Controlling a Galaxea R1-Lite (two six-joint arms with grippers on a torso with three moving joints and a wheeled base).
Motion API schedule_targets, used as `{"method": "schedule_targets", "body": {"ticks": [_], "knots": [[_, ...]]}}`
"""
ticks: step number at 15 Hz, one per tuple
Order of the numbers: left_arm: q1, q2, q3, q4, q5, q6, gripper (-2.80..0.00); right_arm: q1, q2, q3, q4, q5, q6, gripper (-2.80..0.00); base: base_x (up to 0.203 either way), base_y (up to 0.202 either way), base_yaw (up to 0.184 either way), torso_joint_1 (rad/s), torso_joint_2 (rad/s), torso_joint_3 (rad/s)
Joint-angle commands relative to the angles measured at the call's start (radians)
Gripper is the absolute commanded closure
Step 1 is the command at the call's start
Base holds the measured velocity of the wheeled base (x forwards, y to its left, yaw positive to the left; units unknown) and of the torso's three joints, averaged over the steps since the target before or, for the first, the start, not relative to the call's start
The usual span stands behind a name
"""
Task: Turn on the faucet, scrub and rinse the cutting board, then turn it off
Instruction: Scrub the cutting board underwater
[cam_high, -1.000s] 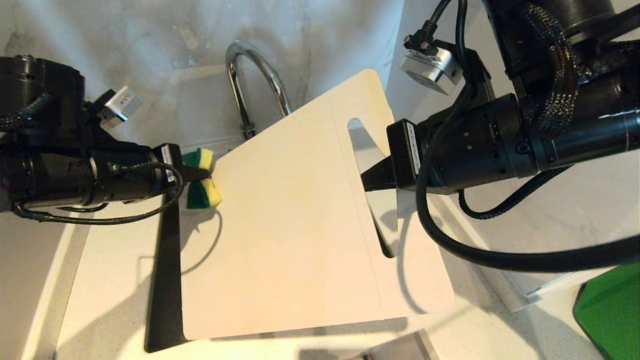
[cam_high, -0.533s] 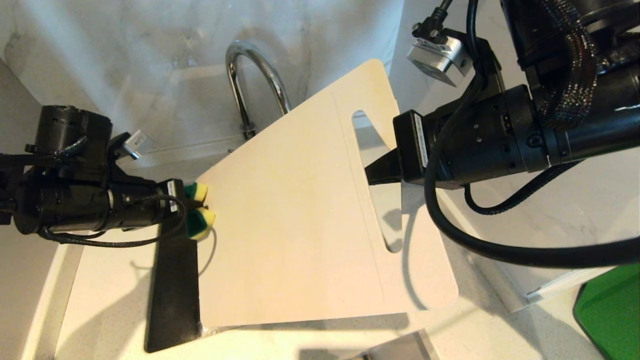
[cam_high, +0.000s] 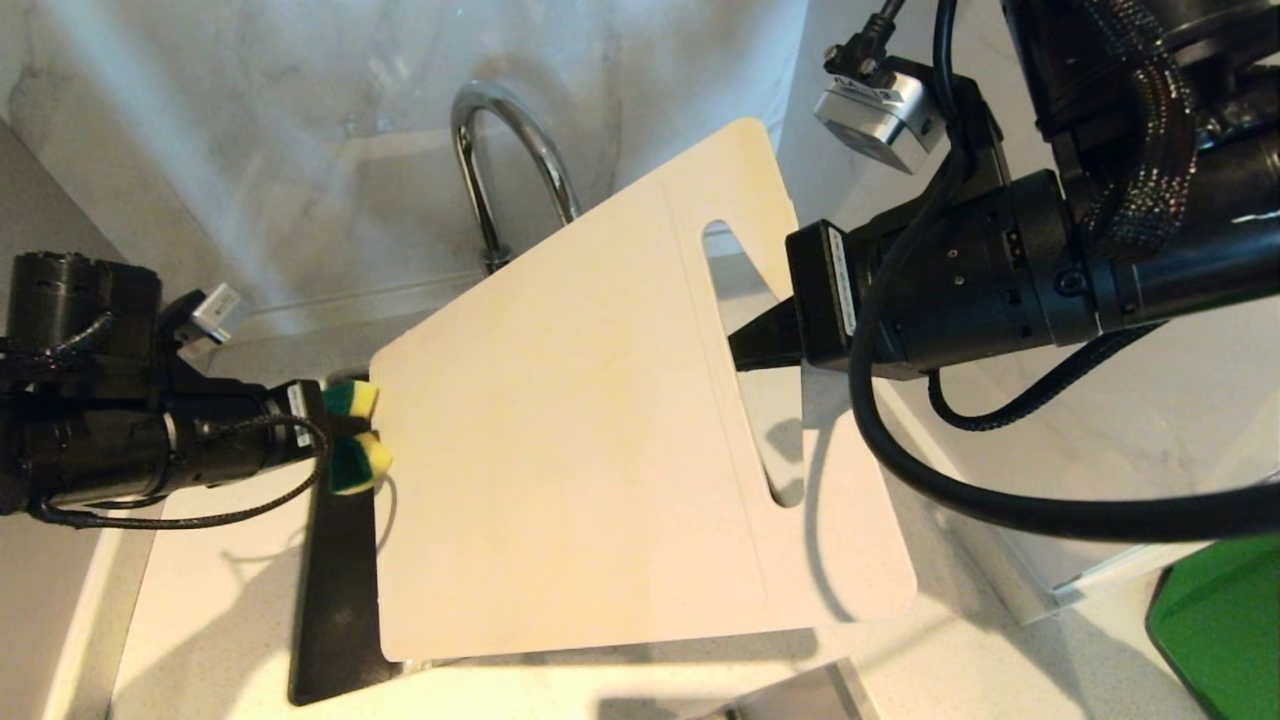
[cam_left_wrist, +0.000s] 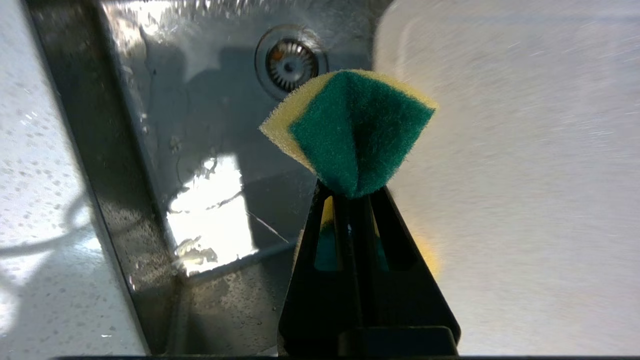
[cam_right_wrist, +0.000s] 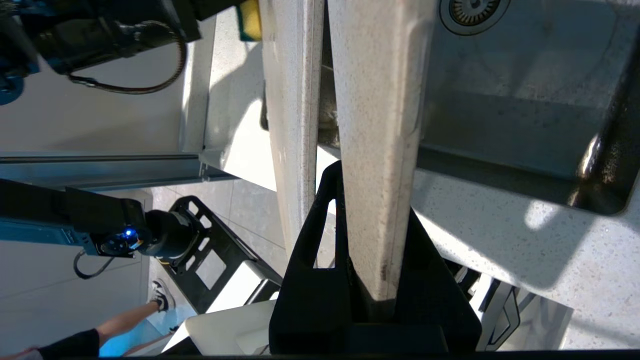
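Both grippers were clamped: right gripper (cam_high: 745, 352) steadying the cutting board (cam_high: 600, 430) mid-frame, left gripper (cam_high: 345, 435) pinching a sponge (cam_high: 355, 437) for scrubbing

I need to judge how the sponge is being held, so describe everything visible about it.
The sponge is a small pad, yellow foam with a dark green scouring layer. The left tool is shut on its middle, pinching it so both ends flare out like a bow. It hangs above the wet steel sink, just off the near left edge of the cutting board. Whether it touches the board cannot be told. Its surface looks fuzzy and coarse; no suds show.
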Motion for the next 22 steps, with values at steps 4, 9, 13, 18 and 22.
{"method": "schedule_targets", "body": {"ticks": [4,9,13,18,22], "knots": [[-0.149,-0.143,-0.165,0.189,0.03,-0.005,0.0,0.0,0.01,0.001,0.005,-0.005,0.002,0.0,0.0,0.0,0.0,0.0,0.0,0.0],[-0.387,-0.128,-0.169,0.254,0.161,-0.021,0.0,0.0,0.019,-0.005,0.003,-0.007,0.002,0.0,0.0,0.0,0.0,0.0,0.0,0.0],[-0.433,-0.022,-0.074,0.178,0.219,-0.043,0.0,0.0,0.019,-0.008,0.003,-0.007,0.0,0.0,0.0,0.0,0.0,0.0,0.0,0.0],[-0.375,-0.031,0.067,0.125,0.232,-0.04,0.0,0.0,0.016,-0.008,0.002,-0.005,0.002,0.0,0.0,0.0,0.0,0.0,0.0,0.0],[-0.268,-0.068,0.208,0.046,0.227,-0.019,0.0,0.0,0.016,-0.001,0.003,-0.004,0.003,0.0,0.0,0.0,0.0,0.0,0.0,0.0]]}}
